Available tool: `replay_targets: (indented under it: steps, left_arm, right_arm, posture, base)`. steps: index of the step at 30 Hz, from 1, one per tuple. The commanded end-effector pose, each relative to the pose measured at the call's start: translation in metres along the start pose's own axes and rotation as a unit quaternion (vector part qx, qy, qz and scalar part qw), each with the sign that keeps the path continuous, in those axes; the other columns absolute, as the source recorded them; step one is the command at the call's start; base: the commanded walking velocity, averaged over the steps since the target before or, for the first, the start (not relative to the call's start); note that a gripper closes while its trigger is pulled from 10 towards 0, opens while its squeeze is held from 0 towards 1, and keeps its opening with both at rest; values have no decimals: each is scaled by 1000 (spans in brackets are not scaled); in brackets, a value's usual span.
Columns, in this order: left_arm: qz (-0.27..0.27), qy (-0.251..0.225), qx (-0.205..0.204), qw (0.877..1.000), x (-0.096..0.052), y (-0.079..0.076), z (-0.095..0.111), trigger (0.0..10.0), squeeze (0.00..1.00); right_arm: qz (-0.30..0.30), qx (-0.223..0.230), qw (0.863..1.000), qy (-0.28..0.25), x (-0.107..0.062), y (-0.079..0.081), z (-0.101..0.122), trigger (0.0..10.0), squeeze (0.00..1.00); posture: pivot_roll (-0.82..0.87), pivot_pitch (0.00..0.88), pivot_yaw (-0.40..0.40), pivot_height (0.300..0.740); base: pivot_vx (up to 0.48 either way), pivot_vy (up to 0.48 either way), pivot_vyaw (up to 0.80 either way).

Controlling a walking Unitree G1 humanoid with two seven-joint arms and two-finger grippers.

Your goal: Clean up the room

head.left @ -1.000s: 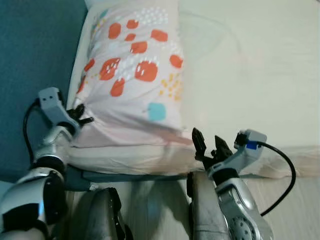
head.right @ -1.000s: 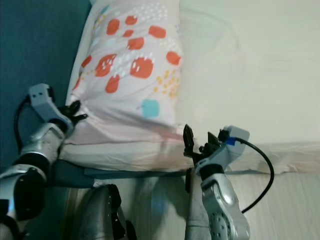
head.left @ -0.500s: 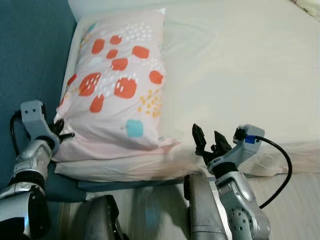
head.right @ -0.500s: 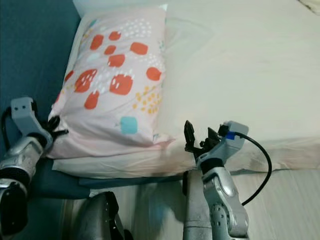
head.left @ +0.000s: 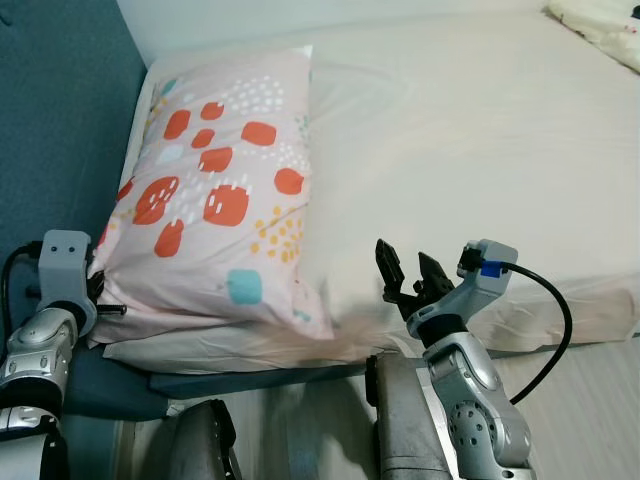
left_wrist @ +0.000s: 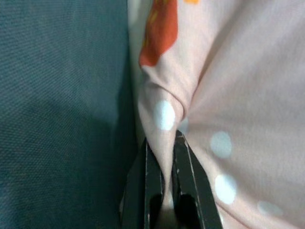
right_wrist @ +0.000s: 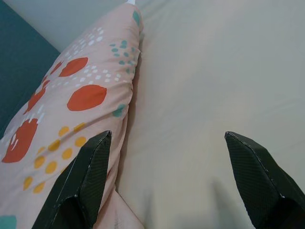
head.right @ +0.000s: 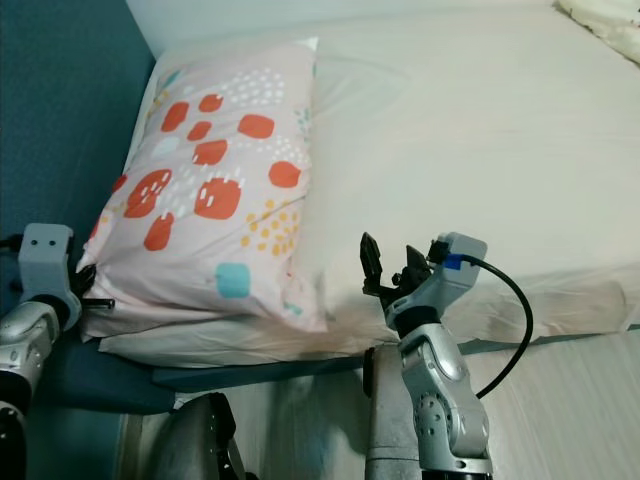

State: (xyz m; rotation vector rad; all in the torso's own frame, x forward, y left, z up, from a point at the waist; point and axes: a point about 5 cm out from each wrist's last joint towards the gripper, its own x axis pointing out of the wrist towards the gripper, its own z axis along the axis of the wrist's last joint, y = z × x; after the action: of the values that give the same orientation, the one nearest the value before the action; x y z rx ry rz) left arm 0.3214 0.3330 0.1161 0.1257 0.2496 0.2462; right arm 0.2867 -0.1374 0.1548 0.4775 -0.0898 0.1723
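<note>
A pink pillow [head.left: 215, 215] with orange blobs and white dots lies at the left end of the cream bed [head.left: 470, 150], against the teal headboard [head.left: 60, 130]. My left gripper [head.left: 103, 305] is at the pillow's near left corner, shut on a fold of its cover [left_wrist: 164, 119]. My right gripper [head.left: 404, 276] hovers open above the bed's front edge, just right of the pillow's near right corner, with nothing between its fingers [right_wrist: 90, 176]. The pillow's near right corner looks blurred.
A second pale pillow or blanket [head.left: 600, 20] peeks in at the far right corner of the bed. Light wooden floor [head.left: 590, 400] runs along the bed's front. My own legs [head.left: 400, 420] stand right at the bed's edge.
The camera has risen and pulled back, showing more bed. The left gripper keeps its hold on the pillow's corner. The right gripper stays open by the front edge.
</note>
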Motion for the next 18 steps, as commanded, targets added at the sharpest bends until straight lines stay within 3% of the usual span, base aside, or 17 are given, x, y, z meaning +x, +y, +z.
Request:
replay_targets:
  steps: [1,2,4,5,6,7,8,9,10,11,15,18]
  left_arm:
    - [7,12,-45,999,-8,9,-14,0,0]
    - [-43,-6,-70,997,-6,-12,-13,1725,0]
    - [-43,-6,-70,997,-6,-12,-13,1725,0]
    - [-75,-17,-84,994,-7,-26,-12,1725,0]
    - [-164,-27,-107,980,-12,-65,-13,10000,0]
    - [-164,-27,-107,980,-12,-65,-13,10000,0]
    - [-223,-32,-118,967,-19,-93,-14,10000,0]
    - [-266,-30,-128,955,-27,-113,-16,10000,275]
    - [-266,-30,-128,955,-27,-113,-16,10000,275]
    - [-290,-25,-124,949,-32,-125,-19,10000,1000]
    - [-296,-18,-110,949,-36,-129,-23,10000,1000]
    - [-244,27,0,969,-28,-105,-46,10000,1000]
  right_arm:
    - [0,7,1000,4,0,-1,-5,10000,0]
    - [2,7,1000,5,1,-1,-6,10000,0]
    - [2,7,1000,5,1,-1,-6,10000,0]
    - [3,7,1000,5,2,-1,-6,10000,0]
    - [5,5,1000,4,3,-1,-5,10000,0]
    - [5,5,1000,4,3,-1,-5,10000,0]
    - [6,4,1000,3,3,-1,-5,10000,0]
    - [6,3,1000,2,4,-2,-4,10000,0]
    - [6,3,1000,2,4,-2,-4,10000,0]
    - [6,2,1000,1,4,-2,-3,10000,0]
    - [6,1,1000,-1,4,-3,-2,10000,0]
    - [4,-1,1000,-7,7,-6,0,10000,0]
  posture:
    - [-3,221,82,550]
    - [-6,218,83,550]
    - [-6,218,83,550]
    - [-6,218,83,550]
    - [-13,212,82,550]
    - [-13,212,82,550]
    - [-17,207,82,550]
    - [-18,206,82,550]
    - [-18,206,82,550]
    - [-19,205,83,550]
    - [-19,205,83,550]
    - [-10,189,79,550]
  base:
    - [0,0,0]
    - [0,0,0]
    - [0,0,0]
    - [0,0,0]
    - [0,0,0]
    - [0,0,0]
    - [0,0,0]
    - [0,0,0]
    - [0,0,0]
    - [0,0,0]
    - [0,0,0]
    - [0,0,0]
